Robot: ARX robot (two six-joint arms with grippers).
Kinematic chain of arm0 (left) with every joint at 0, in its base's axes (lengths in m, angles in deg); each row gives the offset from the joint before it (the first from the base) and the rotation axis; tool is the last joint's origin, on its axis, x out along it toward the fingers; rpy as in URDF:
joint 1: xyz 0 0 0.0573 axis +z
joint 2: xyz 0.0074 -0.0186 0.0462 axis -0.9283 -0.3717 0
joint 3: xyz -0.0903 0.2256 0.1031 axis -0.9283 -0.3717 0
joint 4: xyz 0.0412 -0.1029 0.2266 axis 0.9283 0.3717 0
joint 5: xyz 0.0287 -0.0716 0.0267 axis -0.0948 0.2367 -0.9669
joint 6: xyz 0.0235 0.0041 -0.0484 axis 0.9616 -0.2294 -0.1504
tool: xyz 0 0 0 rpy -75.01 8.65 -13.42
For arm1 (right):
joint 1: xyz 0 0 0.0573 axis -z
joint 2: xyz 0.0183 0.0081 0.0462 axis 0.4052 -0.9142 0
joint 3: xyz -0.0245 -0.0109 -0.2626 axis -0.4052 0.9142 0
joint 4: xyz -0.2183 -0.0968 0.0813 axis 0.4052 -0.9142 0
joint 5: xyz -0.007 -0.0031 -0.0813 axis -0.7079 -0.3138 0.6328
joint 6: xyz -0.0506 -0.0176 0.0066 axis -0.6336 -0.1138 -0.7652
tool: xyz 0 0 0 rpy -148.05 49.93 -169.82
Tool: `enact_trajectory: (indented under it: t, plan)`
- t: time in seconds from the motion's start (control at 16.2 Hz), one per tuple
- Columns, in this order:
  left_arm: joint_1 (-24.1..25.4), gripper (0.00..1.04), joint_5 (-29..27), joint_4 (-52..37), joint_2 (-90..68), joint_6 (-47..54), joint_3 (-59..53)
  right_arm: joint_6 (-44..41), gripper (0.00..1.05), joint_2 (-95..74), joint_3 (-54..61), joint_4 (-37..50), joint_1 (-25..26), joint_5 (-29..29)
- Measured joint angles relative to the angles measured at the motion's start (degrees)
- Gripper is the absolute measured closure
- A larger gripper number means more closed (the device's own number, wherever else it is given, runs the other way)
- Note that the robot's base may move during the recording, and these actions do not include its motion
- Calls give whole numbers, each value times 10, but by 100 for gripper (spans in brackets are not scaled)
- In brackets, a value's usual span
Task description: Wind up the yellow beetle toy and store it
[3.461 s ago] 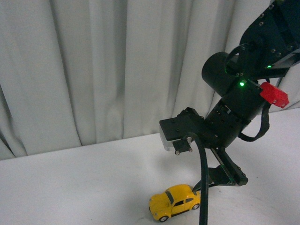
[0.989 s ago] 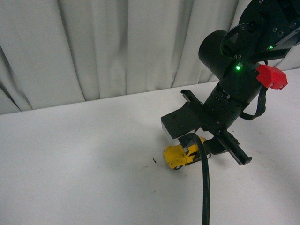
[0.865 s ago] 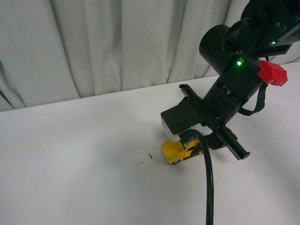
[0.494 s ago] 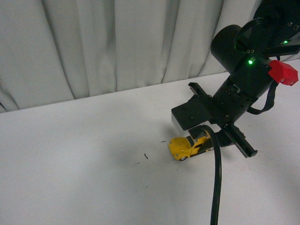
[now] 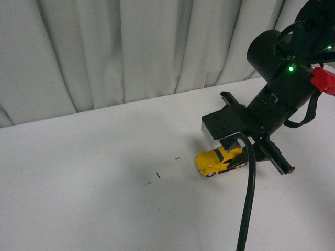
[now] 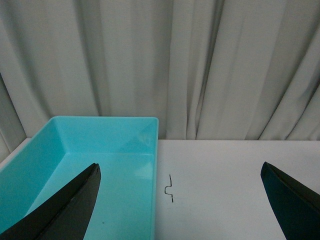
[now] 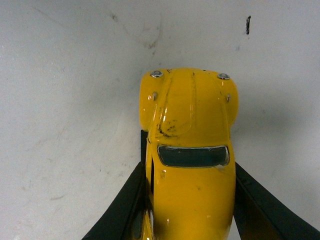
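No readable text, label, brand, number or sign shows in any view.

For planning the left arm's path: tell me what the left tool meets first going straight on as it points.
Probably the pleated white curtain: the left tool, jaws open, aims over the white table, just beside the turquoise plastic bin. Depth is unclear.

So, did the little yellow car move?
Yes. The yellow beetle toy, between the jaws of the right gripper, has slid rightward, away from the dark speck on the table.
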Motion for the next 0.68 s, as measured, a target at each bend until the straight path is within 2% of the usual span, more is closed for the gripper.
enact_trajectory:
  t: [0.25, 0.37, 0.68]
  plan:
    - [0, 7, 0, 0, 0, 0, 0, -1, 64, -1, 5, 0, 30, -11]
    - [0, 7, 0, 0, 0, 0, 0, -2, 64, -1, 13, 0, 67, -24]
    - [0, 7, 0, 0, 0, 0, 0, -12, 64, 3, 20, -6, 118, -22]
